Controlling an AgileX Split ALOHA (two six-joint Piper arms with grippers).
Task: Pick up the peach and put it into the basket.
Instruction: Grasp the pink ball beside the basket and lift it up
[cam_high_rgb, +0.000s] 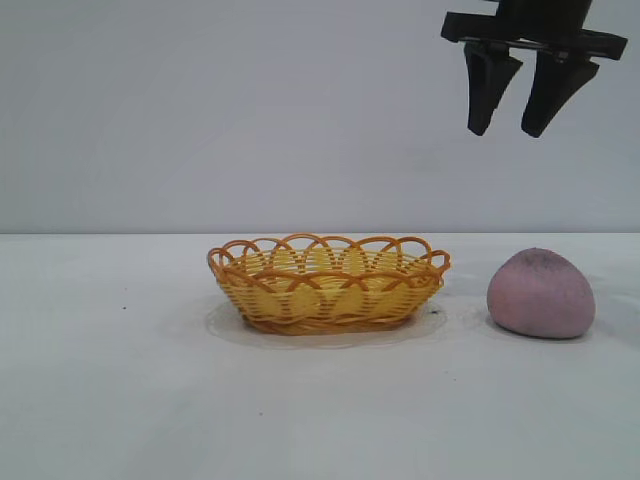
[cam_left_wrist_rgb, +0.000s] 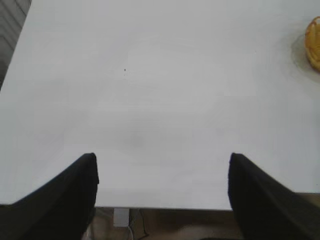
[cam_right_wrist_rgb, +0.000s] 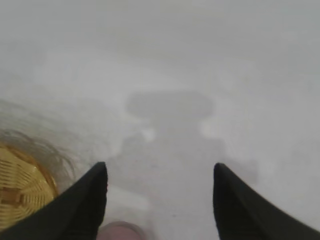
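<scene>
Directly below the open right pincer (cam_high_rgb: 513, 128), peach (cam_high_rgb: 541, 293).

Basket (cam_high_rgb: 328, 284) mid-table (cam_high_rgb: 120, 400), peach (cam_high_rgb: 540, 294) on the table to its right, apart, right tool (cam_high_rgb: 507, 128) high above peach.

You have a plain matte white surface (cam_high_rgb: 120, 400) filling the lower half of the frame, and behind it a bare pale grey wall (cam_high_rgb: 200, 110); the light is soft and even.
</scene>
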